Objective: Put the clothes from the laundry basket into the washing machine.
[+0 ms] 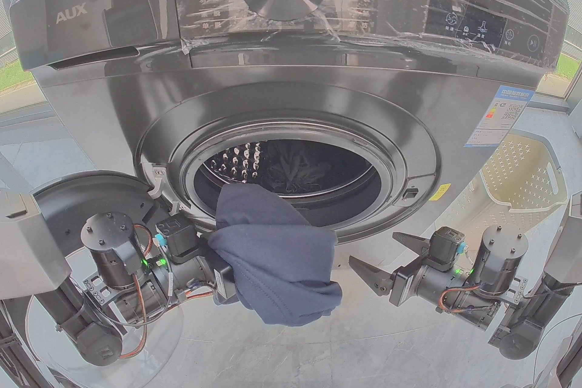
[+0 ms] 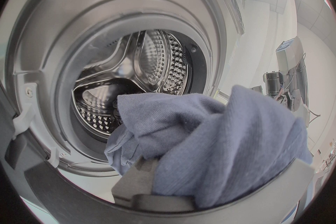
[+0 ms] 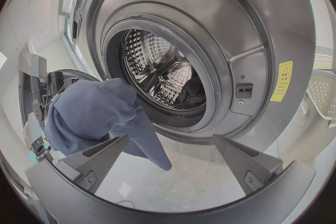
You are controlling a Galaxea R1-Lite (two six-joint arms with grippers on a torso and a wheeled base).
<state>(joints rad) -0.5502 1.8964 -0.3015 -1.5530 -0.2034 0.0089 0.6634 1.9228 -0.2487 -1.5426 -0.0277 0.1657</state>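
One dark blue knit garment (image 1: 276, 262) is pinched in a soft bunch by the jaws of the left gripper (image 1: 219, 279). It is hung before the lower left rim of the washing machine (image 1: 291, 86) opening, drooping toward the pale marbled floor (image 1: 376, 347); whether it touches the rim cannot be told. The right gripper (image 1: 374, 250) is held beside it, its black wedge-shaped jaws spread wide with nothing between them. The round, perforated steel drum (image 1: 267, 165) is seen through the opening. A crumpled dark cloth (image 3: 191, 91) low in the drum is made out best in the right wrist view, while the blue fabric's fine ribbing is shown in the left wrist view. A cream plastic laundry basket (image 1: 527, 177), pierced with cross-shaped holes, is stood at the machine's right, and the round door (image 1: 79, 201) is swung open at its left.
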